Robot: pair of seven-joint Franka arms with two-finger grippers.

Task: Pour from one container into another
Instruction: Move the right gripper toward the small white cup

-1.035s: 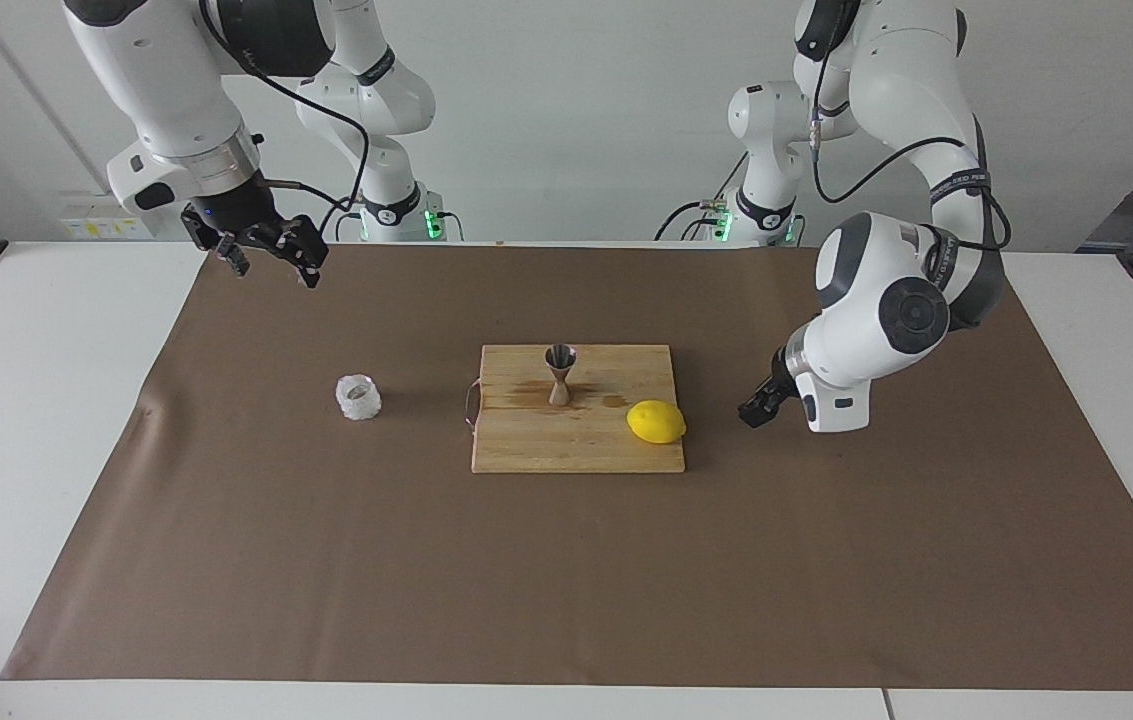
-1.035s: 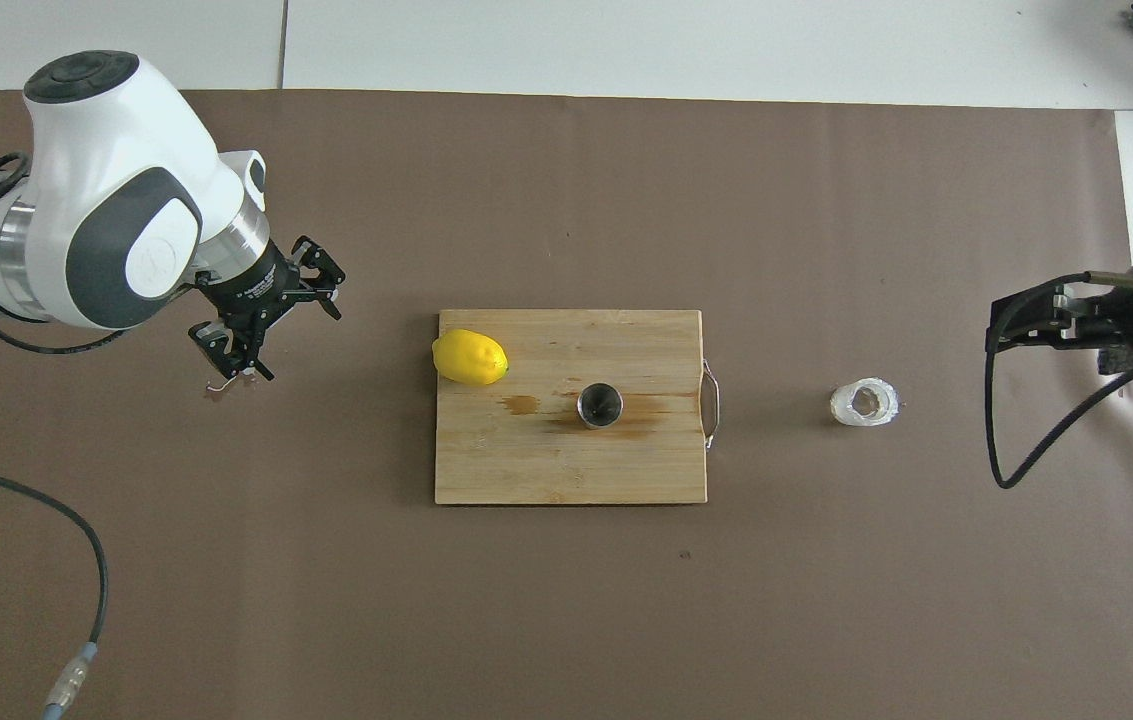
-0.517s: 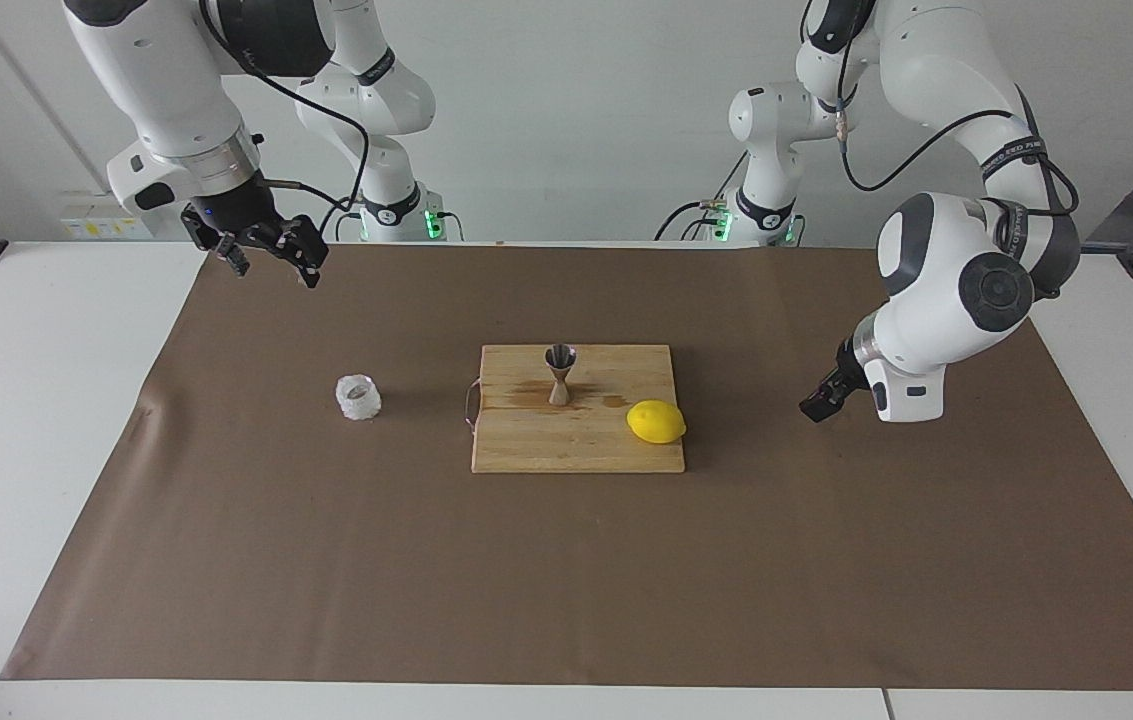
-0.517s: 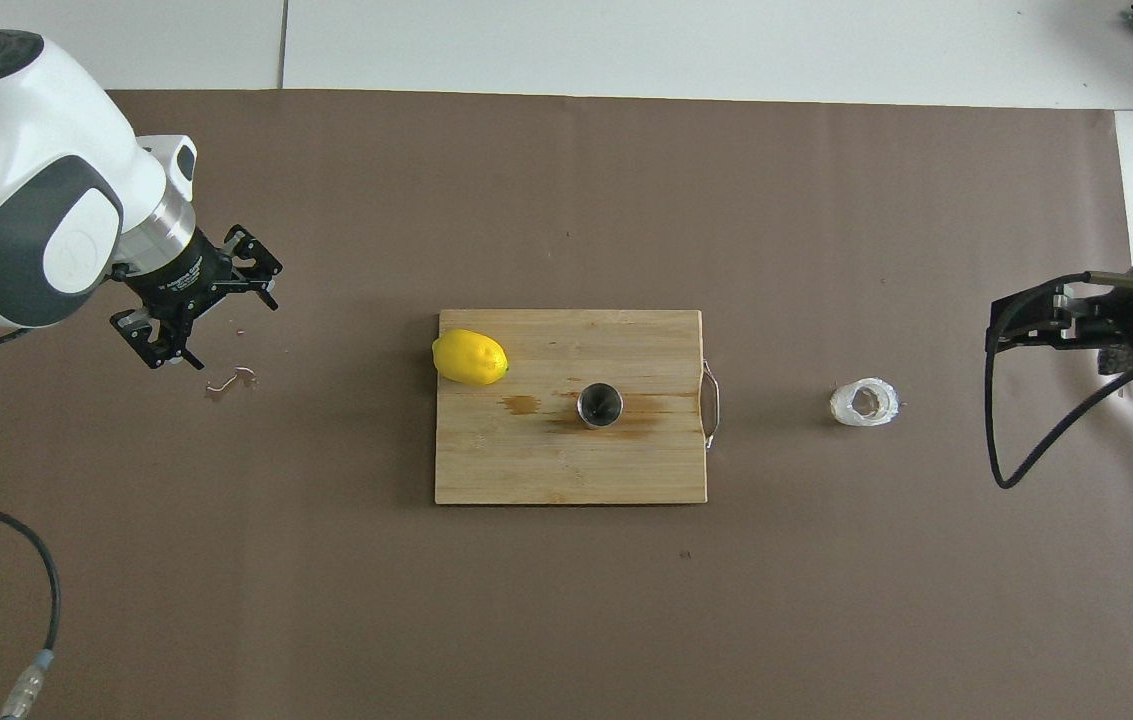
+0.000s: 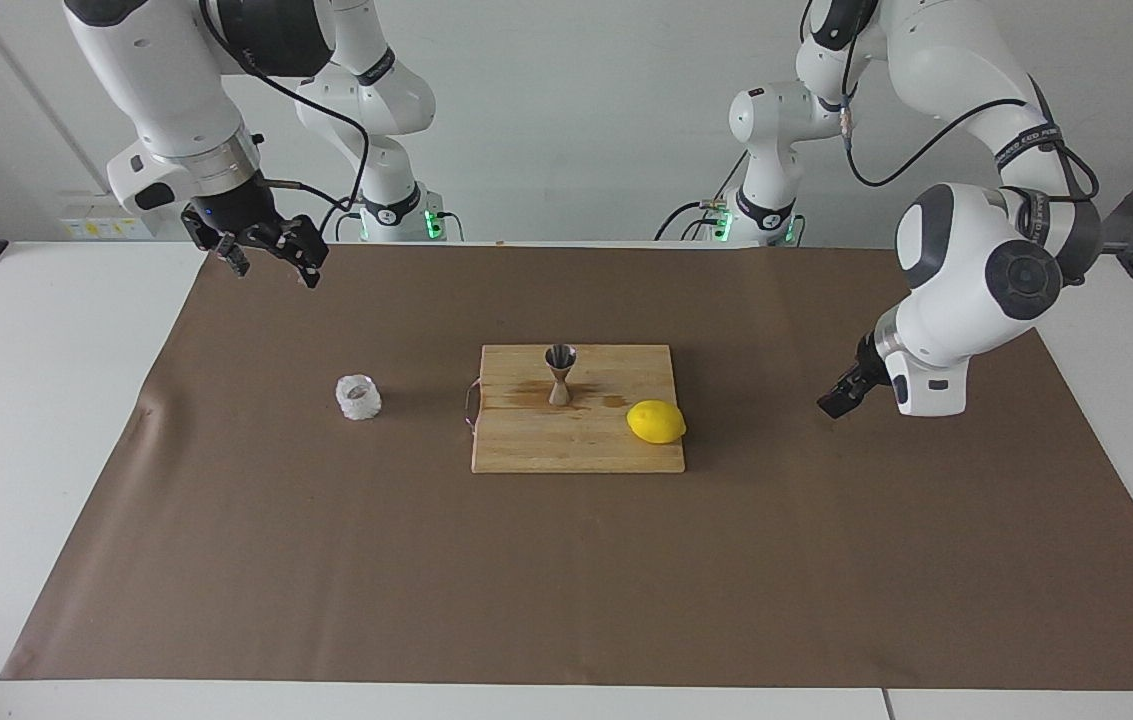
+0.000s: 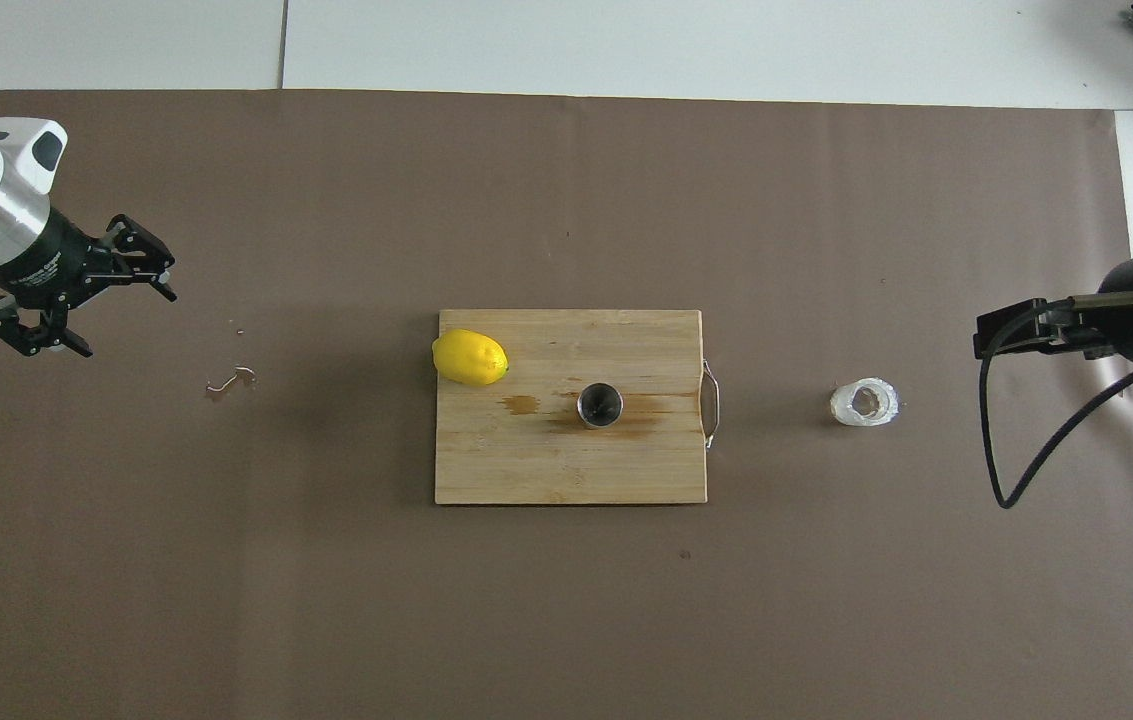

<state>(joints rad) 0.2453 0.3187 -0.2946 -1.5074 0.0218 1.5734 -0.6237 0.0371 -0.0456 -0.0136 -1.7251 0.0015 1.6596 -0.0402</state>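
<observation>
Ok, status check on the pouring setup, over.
Left gripper and right gripper both open, empty, raised over the mat. Glass cup upright on the mat; jigger upright on the cutting board beside the lemon. Path unobstructed.

Shells: my two arms (image 5: 966,270) wear glossy white casings, rounded at every joint.
Joint caps: dark grey discs and curved grey panels mark my elbows and wrists; one cap carries a faint ring logo.
Wrist flanges: brushed silver bands sit between my white forearms and my black hands.
Hands: my left gripper (image 6: 76,300) and right gripper (image 5: 261,250) are black linkages with thin fingers.
Cables: black leads loop loosely along my forearms, strapped on by dark bands with pale lettering.
Bases: green lights glow at the foot of each of my columns.
Screws: too small to make out.
</observation>
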